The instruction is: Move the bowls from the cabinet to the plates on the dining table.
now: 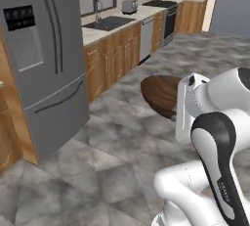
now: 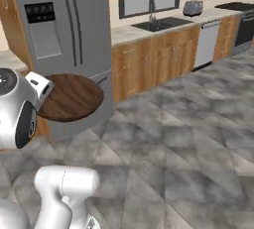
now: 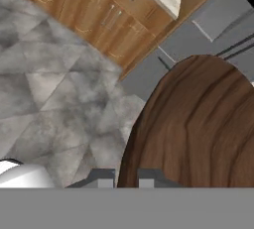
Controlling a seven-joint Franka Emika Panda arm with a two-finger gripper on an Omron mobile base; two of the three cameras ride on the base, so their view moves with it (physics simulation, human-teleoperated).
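Note:
The dark brown wood-like bowl hangs in the air above the floor, held by its rim and tipped on its side. My gripper is shut on the bowl, with both dark fingertips at the rim's lower edge. In the right base view the bowl sticks out to the right of my white hand. The pale marbled bowl, the plates and the dining table are out of view.
A tall grey fridge stands close on the left. Beyond it runs a row of low wooden cabinets with a sink, a dishwasher and a stove. Grey tiled floor stretches ahead.

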